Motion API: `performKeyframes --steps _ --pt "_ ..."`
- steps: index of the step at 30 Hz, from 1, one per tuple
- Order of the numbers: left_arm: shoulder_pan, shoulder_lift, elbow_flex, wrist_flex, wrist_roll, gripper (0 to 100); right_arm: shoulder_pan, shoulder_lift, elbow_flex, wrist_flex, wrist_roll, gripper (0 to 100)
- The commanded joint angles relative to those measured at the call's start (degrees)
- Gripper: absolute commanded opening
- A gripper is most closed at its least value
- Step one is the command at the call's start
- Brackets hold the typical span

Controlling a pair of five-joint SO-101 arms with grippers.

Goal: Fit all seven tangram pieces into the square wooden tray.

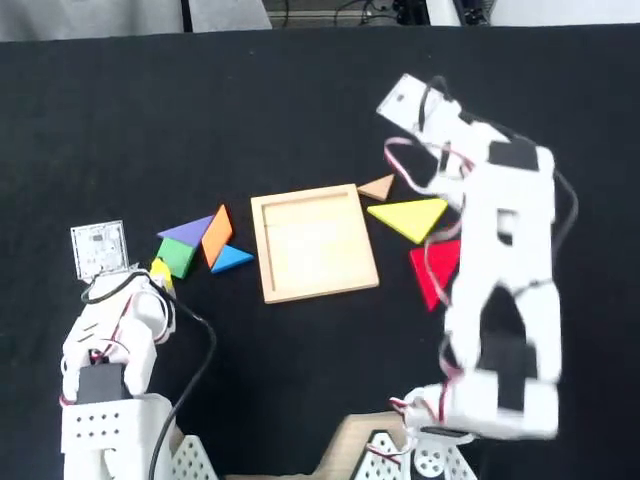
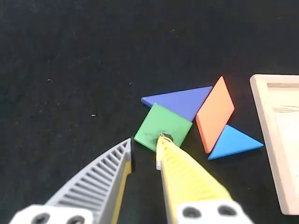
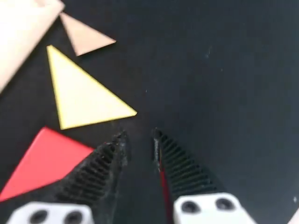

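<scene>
The square wooden tray [image 1: 315,243] lies mid-table with nothing in it. To its left cluster a purple triangle [image 1: 188,230], an orange parallelogram [image 1: 217,236], a blue triangle [image 1: 232,259] and a green square [image 1: 177,257]. To its right lie a small tan triangle [image 1: 378,187], a yellow triangle [image 1: 410,217] and a red triangle [image 1: 435,270]. My left gripper [image 2: 145,142] is nearly shut, its yellow fingertip [image 2: 162,139] at the green square's [image 2: 162,126] near edge. My right gripper [image 3: 139,135] is nearly shut and holds nothing, just off the yellow triangle's [image 3: 79,98] corner, beside the red triangle [image 3: 44,161].
The right arm [image 1: 500,250] stretches over the table's right side and covers part of the red triangle. The tray's edge [image 2: 275,154] stands just past the blue triangle [image 2: 231,142]. Black cloth covers the table; a wooden base sits at the front edge [image 1: 345,450].
</scene>
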Motion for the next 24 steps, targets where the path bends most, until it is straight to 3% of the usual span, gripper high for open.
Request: performKeyframes --steps 1,5,17,24 --pt "-0.57 -0.79 -0.40 -0.97 0.70 11 0.79 13.93 -12.97 -2.11 -1.23 8.7" --pt "-0.48 -0.79 -0.31 -0.97 0.70 11 1.49 28.97 -25.80 -0.53 -5.98 0.9" --pt "1.10 -0.79 -0.22 -1.05 0.62 11 3.43 49.63 -50.95 10.81 -6.42 2.1" --pt "1.10 -0.79 -0.22 -1.14 0.62 11 6.07 51.65 -55.43 28.22 7.56 2.1"
